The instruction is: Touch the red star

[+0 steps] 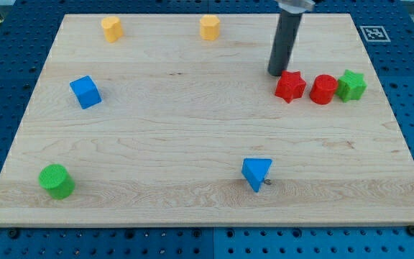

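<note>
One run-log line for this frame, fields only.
tip: my tip at upper-left edge of red star, contact unclear | neighbours: red cylinder, green star to view's right | status: at target

From my remote station, no readable words or numbers; only a black-and-white square marker [374, 33] on the bench's [192, 108] top-right corner.

Bright, even overhead light fills the sharp picture, leaving only short soft shadows (no glare) on the pale bench [192, 122].
</note>
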`<action>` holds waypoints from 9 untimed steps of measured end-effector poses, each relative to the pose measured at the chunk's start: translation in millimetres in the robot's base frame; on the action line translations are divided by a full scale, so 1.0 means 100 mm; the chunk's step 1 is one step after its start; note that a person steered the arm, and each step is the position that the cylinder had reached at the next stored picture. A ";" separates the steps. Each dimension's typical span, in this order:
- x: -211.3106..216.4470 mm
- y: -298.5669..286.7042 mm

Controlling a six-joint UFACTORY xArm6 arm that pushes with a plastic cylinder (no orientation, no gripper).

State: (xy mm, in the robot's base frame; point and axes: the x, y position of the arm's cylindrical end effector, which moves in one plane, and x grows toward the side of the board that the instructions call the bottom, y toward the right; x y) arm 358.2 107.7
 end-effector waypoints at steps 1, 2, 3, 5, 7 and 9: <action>0.05 -0.07; 0.06 -0.04; 0.09 -0.02; 0.10 -0.02; 0.10 -0.02; 0.10 -0.01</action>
